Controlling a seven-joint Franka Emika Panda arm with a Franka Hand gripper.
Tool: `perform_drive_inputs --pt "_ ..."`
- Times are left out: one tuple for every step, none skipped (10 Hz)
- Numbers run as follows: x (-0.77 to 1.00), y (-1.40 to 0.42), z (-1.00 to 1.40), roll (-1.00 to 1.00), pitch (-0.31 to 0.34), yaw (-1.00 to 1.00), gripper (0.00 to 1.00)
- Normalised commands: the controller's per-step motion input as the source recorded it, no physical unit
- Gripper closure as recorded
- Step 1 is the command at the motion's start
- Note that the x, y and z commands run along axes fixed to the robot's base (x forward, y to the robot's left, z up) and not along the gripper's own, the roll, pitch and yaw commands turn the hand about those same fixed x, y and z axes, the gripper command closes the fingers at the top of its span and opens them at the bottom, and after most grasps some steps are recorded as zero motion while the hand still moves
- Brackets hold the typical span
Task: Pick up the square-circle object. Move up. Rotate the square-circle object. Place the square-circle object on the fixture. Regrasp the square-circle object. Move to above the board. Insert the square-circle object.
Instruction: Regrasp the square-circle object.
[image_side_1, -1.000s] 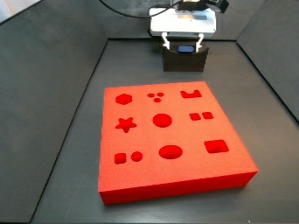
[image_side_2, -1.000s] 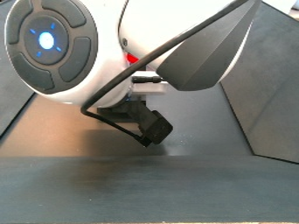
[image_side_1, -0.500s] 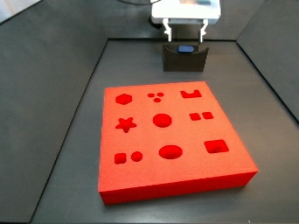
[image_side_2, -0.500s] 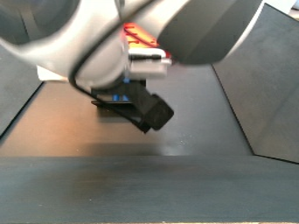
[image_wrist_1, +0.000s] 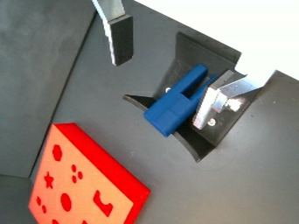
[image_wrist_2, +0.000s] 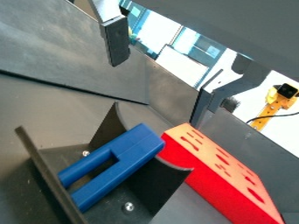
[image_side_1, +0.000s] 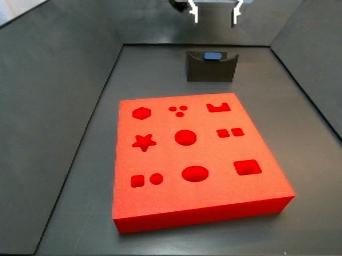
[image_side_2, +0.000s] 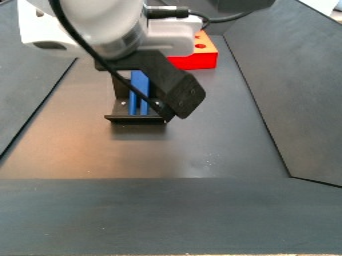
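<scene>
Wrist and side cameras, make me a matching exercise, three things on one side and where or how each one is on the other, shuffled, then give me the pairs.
Things:
1. square-circle object
2. gripper
3. board

States:
A. lies flat on the dark floor, recesses facing up
B. open and empty, up above the fixture
C. rests in the fixture, touched by no finger

Pairs: 1-C, 2-B, 3-A
</scene>
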Motion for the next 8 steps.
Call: perform_drive_inputs --pt "-0.07 -1.0 0.93 1.0 0.062 0.02 0.0" --pt "-0.08 -1.0 0.93 1.0 0.061 0.02 0.0" --pt "-0.1 -1.0 0.93 1.0 0.051 0.02 0.0" --pt "-0.14 -1.0 0.88 1.0 0.039 0.02 0.0" --pt "-0.13 -0.89 0.72 1.0 0.035 0.02 0.0" --pt "-0.09 -0.73 0.51 1.0 0.032 0.02 0.0" --pt "-0.07 -0.56 0.3 1.0 0.03 0.02 0.0" --pt "-0.04 -0.32 0.05 1.0 0.026 0.02 0.0"
